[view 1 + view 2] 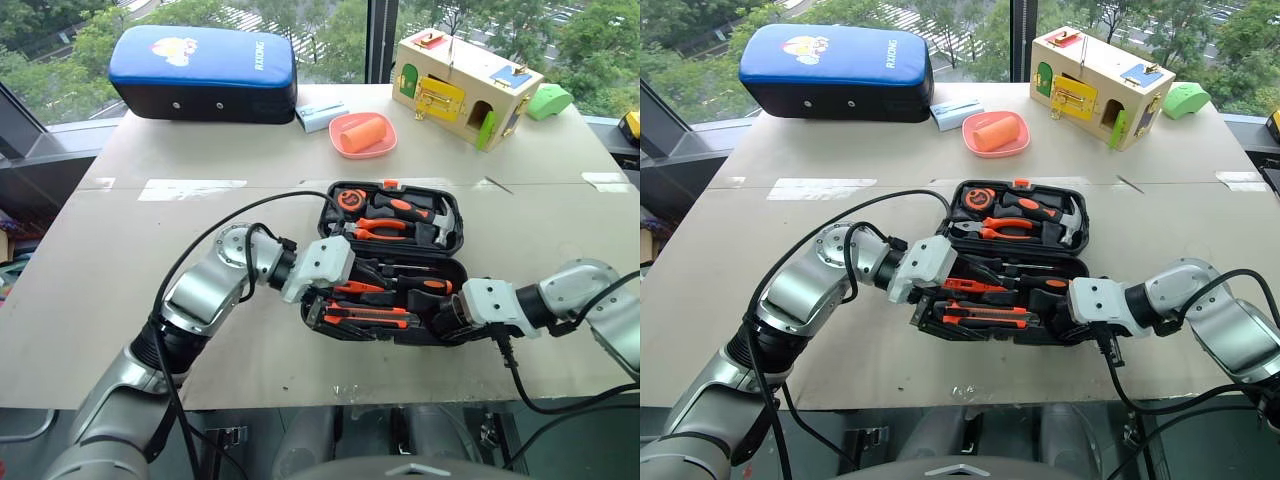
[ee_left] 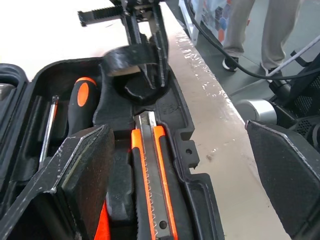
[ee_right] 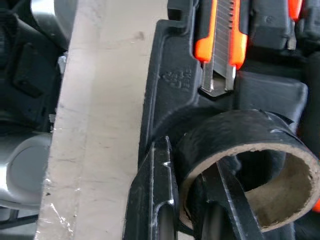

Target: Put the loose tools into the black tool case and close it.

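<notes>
The black tool case [image 1: 395, 275] lies open near the front edge of the table [image 1: 120, 260], lid half toward the window with hammer, pliers and tape measure seated. In the near half the utility knife [image 2: 150, 175] sits in its slot along the front edge, and a black-orange screwdriver [image 2: 82, 102] lies in its recess. Now the last piece, by the look of it: the right gripper [image 3: 192, 185] has the tape roll [image 3: 250, 160] over its round recess at the case's right end, one finger inside the ring, one outside, pinching its wall. The left gripper [image 2: 180, 165] hangs wide open over the knife, holding nothing. Still to come: release the roll, shut the lid.
</notes>
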